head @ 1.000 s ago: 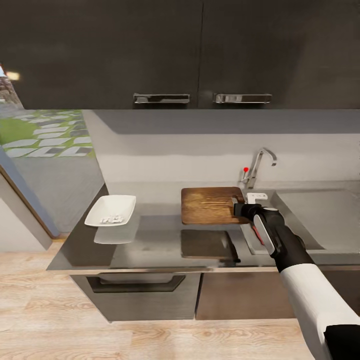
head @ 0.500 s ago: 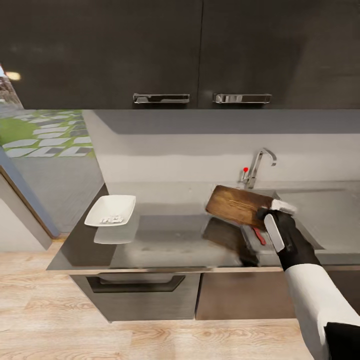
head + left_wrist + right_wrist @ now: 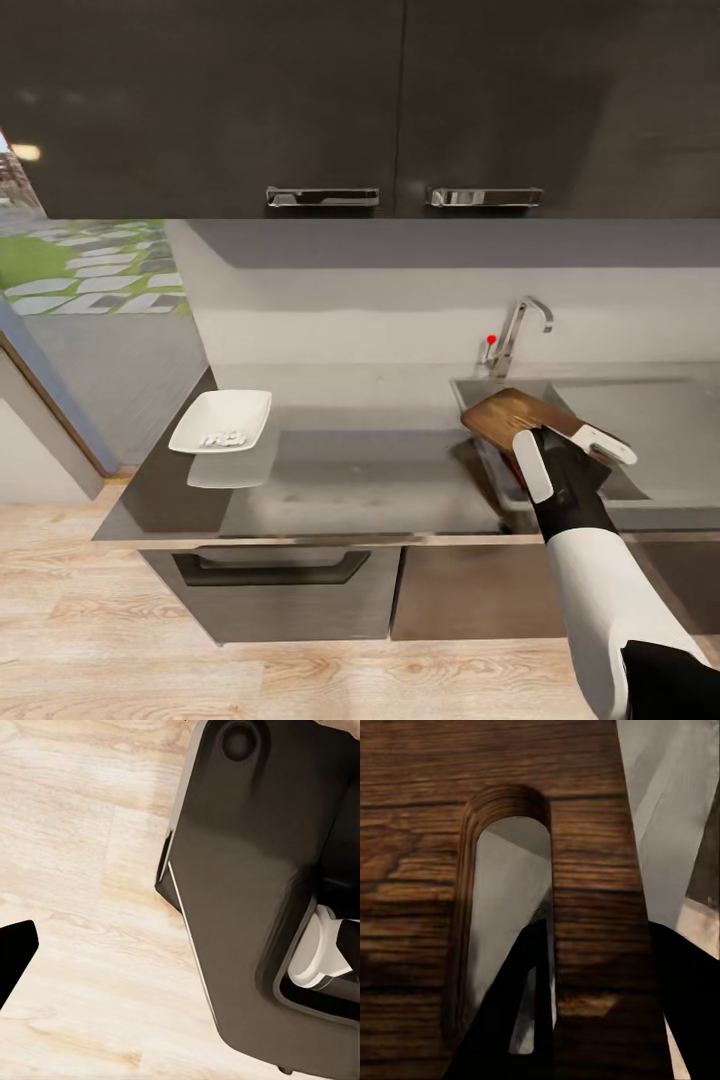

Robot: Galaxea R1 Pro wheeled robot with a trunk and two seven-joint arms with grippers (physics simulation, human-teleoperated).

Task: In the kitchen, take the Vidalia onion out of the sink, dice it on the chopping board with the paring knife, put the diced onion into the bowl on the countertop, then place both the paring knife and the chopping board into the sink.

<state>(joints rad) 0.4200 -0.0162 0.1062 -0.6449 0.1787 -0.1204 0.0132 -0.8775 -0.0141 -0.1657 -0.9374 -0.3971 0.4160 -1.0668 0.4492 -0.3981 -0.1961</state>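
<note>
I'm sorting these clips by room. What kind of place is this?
A home-style kitchen, rendered in simulation: a steel sink with a chrome tap, a glossy countertop holding a white bowl, and dark wall cabinets above.

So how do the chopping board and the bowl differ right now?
The chopping board is dark brown wood; the bowl is white. The board is held tilted over the sink by the right gripper; the bowl sits flat on the countertop, untouched. Both look similar in size.

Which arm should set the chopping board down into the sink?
Right. The right gripper already grips the chopping board by its handle slot, tilted over the sink basin. The left wrist view faces the wooden floor.
</note>
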